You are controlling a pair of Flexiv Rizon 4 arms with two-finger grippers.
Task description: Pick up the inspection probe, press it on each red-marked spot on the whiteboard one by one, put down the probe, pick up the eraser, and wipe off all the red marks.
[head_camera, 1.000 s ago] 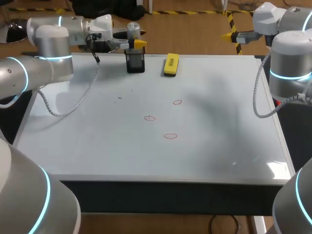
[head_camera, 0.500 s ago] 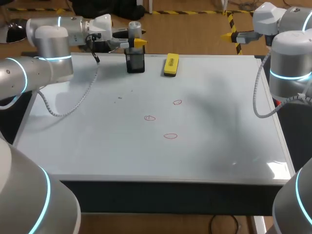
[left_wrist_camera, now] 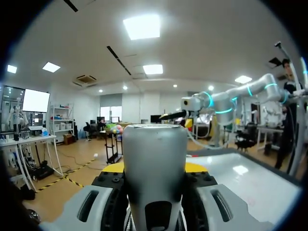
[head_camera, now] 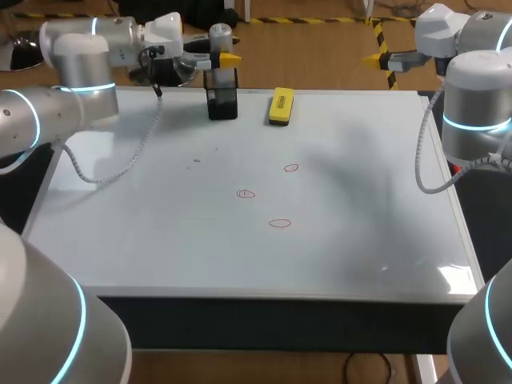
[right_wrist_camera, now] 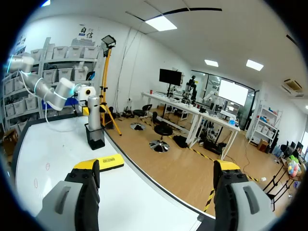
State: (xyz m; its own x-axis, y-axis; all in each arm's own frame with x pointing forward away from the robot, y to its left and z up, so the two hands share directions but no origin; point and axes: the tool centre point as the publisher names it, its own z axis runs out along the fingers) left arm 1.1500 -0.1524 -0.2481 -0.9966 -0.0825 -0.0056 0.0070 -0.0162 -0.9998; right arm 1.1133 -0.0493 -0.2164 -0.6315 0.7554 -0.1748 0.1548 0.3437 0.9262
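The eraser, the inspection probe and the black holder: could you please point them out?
eraser [head_camera: 280, 106], head view, middle of its yellow top.
inspection probe [head_camera: 219, 36], head view, its silver upper end.
black holder [head_camera: 222, 104], head view, its front wall.

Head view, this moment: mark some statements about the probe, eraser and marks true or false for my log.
1. Three red ring marks are on the whiteboard. True.
2. The yellow rectangular eraser sits in the right pincer. False: it lies on the board beside the black holder; that pincer is open and empty.
3. The left pincer is shut on the silver cylindrical probe. True.
4. The probe presses a mark. False: it is at the holder.
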